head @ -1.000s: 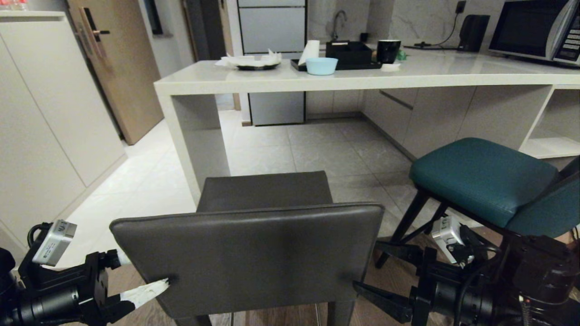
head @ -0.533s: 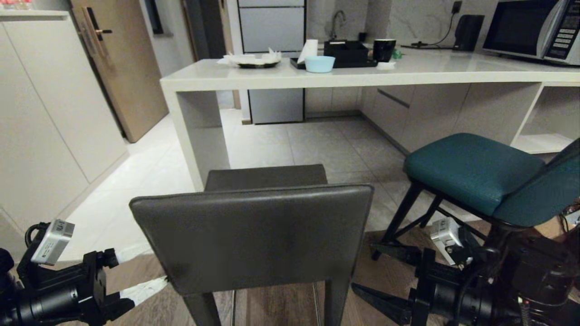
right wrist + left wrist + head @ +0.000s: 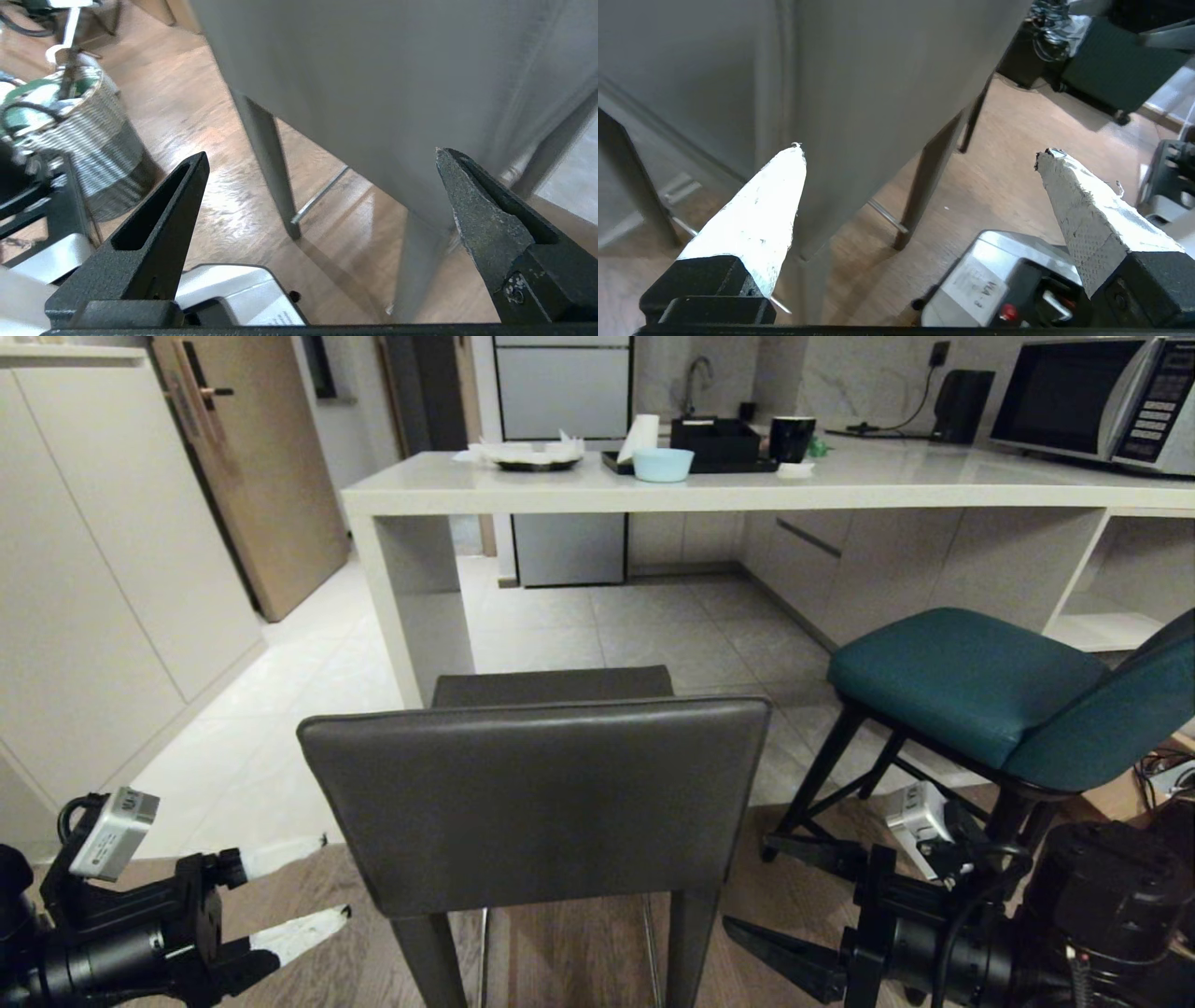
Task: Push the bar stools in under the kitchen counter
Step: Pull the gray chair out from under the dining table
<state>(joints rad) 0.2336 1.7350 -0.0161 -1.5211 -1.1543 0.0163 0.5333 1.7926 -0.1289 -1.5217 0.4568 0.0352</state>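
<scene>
The left gripper (image 3: 308,887) sits low on the robot's left side, its white-taped fingers (image 3: 761,210) spread wide and holding nothing. Just ahead of it and to its right stands the dark grey stool (image 3: 541,803), whose flat backrest faces the robot; the nearer taped fingertip ends just short of the backrest's left edge, with a small gap showing in the head view, so contact looks doubtful. The right gripper (image 3: 756,896) is below and just right of that backrest, its black fingers (image 3: 159,224) equally wide apart and empty. Beyond it to the right is the teal stool (image 3: 971,695), angled, its curved back turned toward the robot's right side.

Judged from this, the task is only partly under way. The grey stool's square seat lies near the kitchen counter (image 3: 653,495) but not yet beneath the slab, ahead of both grippers. The teal stool seems untouched and well clear of the counter edge.

The grey stool is boxy, smooth leather-like, on straight square legs with a thin metal footrail. The teal one has a padded seat on thin black legs.
</scene>
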